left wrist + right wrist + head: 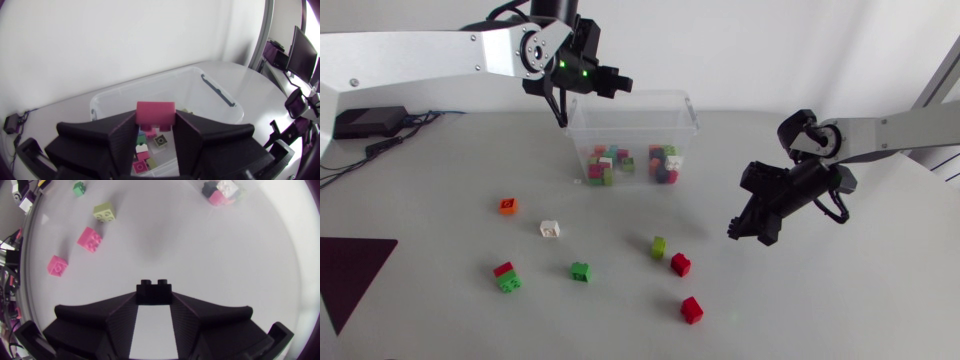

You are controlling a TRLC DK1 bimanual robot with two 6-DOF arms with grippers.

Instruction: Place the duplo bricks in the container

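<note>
Starting at the front edge of the bench: a red brick point(691, 309) sits closest to it. Just behind are a red-on-green stack point(506, 277), a green one point(580, 271), another red point(680, 264) and an olive one point(659, 246). A white one point(550, 229) and an orange one point(507, 205) lie further back toward the left. None of those are in yet.

Over the right side of the bench, my right pincer point(154, 300) is pinching a dark brick point(154, 289), but only at the very fingertips. My worry is that a quick swing toward the bin lets it twist out and drop onto the bench.

At the back edge, the container point(670, 96) already has a pile of bricks in it. My left pincer point(156, 125) hangs over it, clamped on a pink brick point(156, 112). From above it looks closer to the bin's middle than to its left wall. If I let go here, the brick could bounce off the pile. I'd also guess that bringing the right arm in while the left is parked there risks the two knocking together, so one at a time.
</note>
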